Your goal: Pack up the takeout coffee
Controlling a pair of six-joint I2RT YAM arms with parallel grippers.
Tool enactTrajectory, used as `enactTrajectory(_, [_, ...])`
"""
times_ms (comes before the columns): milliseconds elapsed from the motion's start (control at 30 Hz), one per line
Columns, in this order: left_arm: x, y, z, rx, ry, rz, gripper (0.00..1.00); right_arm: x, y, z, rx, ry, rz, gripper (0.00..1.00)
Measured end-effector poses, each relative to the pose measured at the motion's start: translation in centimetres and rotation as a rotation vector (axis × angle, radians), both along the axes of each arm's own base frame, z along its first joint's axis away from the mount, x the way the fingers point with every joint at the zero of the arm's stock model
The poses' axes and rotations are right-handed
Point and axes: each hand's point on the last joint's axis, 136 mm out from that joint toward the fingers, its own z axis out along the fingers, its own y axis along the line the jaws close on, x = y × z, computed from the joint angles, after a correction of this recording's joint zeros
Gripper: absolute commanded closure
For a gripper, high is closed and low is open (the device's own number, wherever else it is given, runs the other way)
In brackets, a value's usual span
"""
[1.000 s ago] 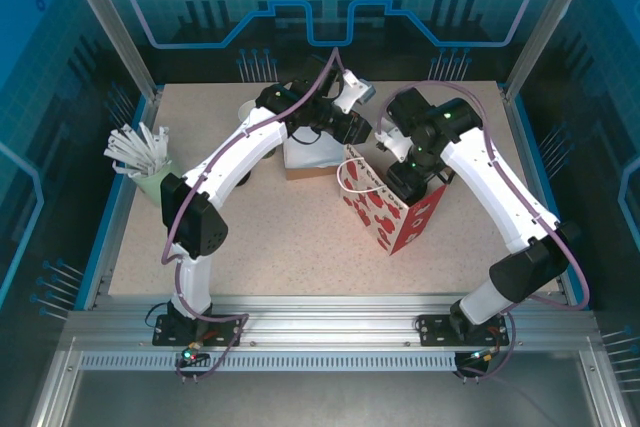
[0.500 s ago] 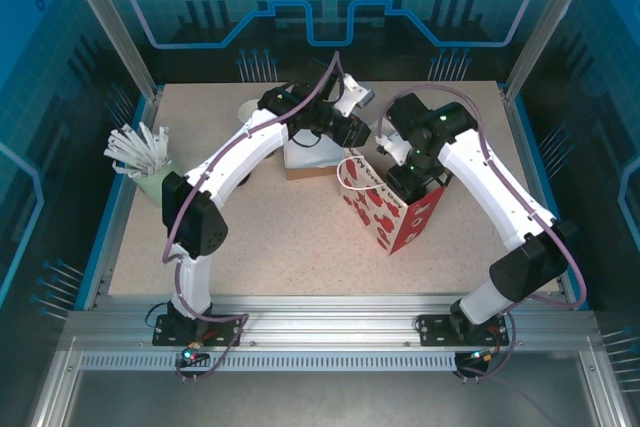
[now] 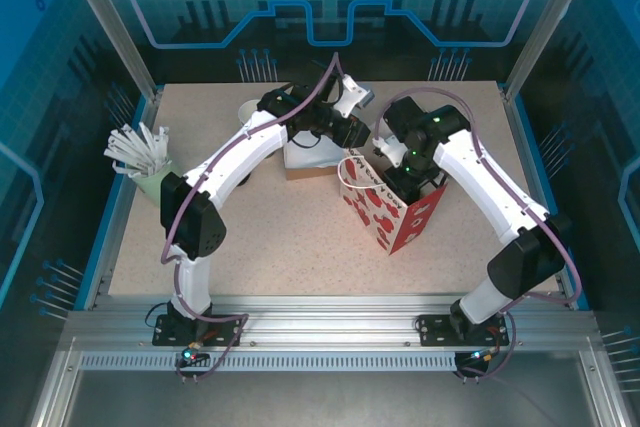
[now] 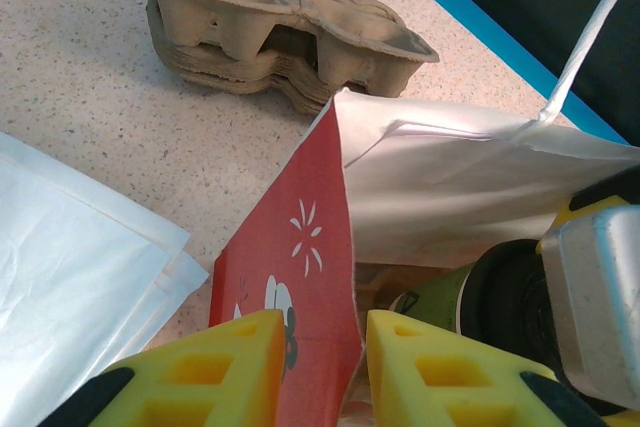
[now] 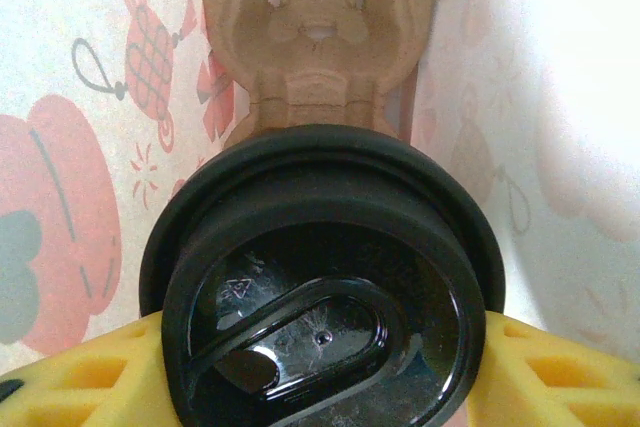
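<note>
Nearest, in the right wrist view: right pincer (image 5: 318,372) closed on both sides of the takeout coffee (image 5: 320,277), just under its black lid (image 5: 300,207). Held upright, down inside the red bag (image 4: 290,247), with a brown pulp tray (image 5: 320,27) waiting deeper in.

Likely light, and a bit squashy, being paper. Best squeezed softly, up high where the rim is stiff. Not by the lid top, which could pop off and spill.

In the left wrist view: left pincer (image 4: 325,367) partly open at the bag's red edge. Green cup side peeking out just beyond.

Farther back: a stack of pulp trays (image 4: 280,32) on the speckled tabletop (image 4: 90,97), and white paper (image 4: 70,237) off to the left.
</note>
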Motion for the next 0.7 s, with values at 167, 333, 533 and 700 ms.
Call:
enactTrajectory(167, [0.0,0.1,0.1,-0.001,-0.002,0.001,0.71,-0.2,-0.1,-0.8,-0.008,0.022,0.0,0.61])
enactTrajectory(333, [0.1,0.3,0.3,-0.002,-0.007,0.007,0.71,-0.2,0.0,-1.5,-0.011,0.034,0.0,0.61])
enactTrajectory(533, [0.2,0.6,0.4,-0.002,-0.008,0.012,0.71,-0.2,0.0,-2.1,-0.013,0.041,0.0,0.62])
enactTrajectory(700, [0.3,0.7,0.4,-0.002,-0.008,0.015,0.71,-0.1,0.0,-2.5,-0.015,0.043,-0.002,0.62])
